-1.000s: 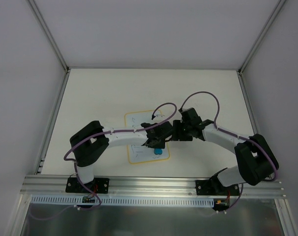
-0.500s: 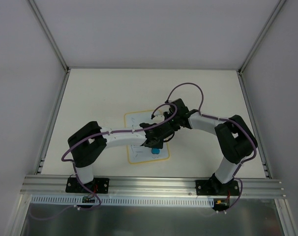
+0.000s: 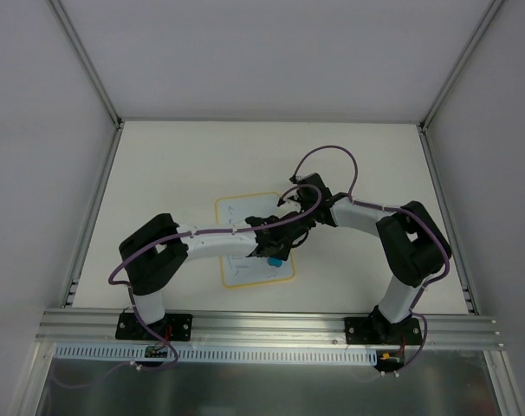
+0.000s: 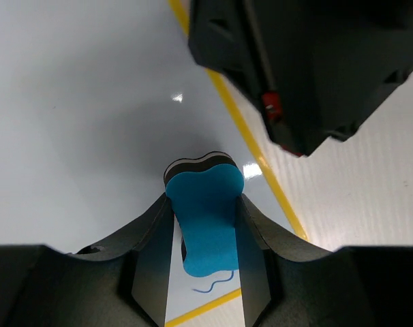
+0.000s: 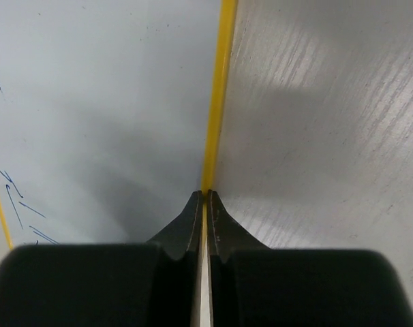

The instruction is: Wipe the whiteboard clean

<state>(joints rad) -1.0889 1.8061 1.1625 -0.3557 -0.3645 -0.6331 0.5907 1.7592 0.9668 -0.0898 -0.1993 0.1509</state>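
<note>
The whiteboard (image 3: 241, 230), white with a yellow border, lies flat on the table. My left gripper (image 3: 274, 251) is over its right half, shut on the blue bone-shaped eraser (image 4: 206, 218), whose face rests on the board (image 4: 90, 102). A short blue squiggle (image 4: 217, 283) shows just in front of the eraser. My right gripper (image 5: 205, 194) is shut, its tips set down on the board's yellow right border (image 5: 219, 88), with nothing visibly held between them. Faint blue strokes (image 5: 16, 194) remain on the board's far side in the right wrist view.
The right arm's black wrist (image 4: 309, 68) hangs close over the left gripper. Bare cream table (image 3: 366, 165) surrounds the board, bounded by white walls and metal rails (image 3: 89, 217). A metal rail carrying the arm bases (image 3: 271, 325) runs along the near edge.
The right arm swung in from the right to the board's right border and its jaws closed. The board shifted slightly left. The left gripper kept hold of the eraser.
</note>
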